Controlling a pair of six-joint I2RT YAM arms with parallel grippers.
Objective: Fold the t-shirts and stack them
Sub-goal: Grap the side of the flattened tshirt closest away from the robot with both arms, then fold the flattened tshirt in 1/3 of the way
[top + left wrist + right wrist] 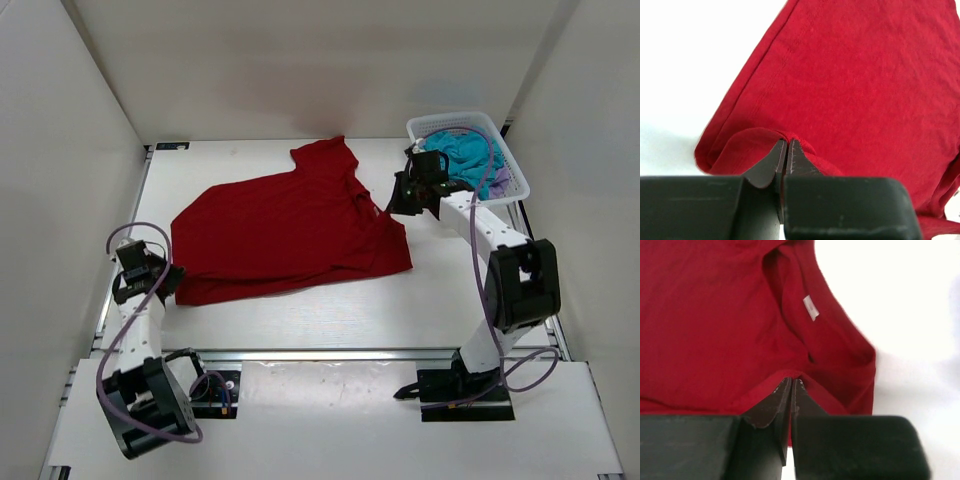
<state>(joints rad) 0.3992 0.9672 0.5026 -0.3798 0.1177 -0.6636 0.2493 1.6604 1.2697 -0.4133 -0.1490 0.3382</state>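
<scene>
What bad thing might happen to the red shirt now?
The left end effector and the right end effector each pinch only a thin edge of the red t-shirt, so it might slip out when lifted. The right arm sits close to the white basket and might bump it.

Lavender t-shirt [499,190] mostly hidden (beneath teal t-shirt [468,155]); its shape unclear.

The red t-shirt [290,225] was a plain, even red with no print, bar 1 small white tag [811,307] at its collar. The lattice basket [445,119] was white, and in it showed 1 teal-blue t-shirt [468,152] and 1 pale lavender t-shirt [501,187]. The table [330,310] was white.
</scene>
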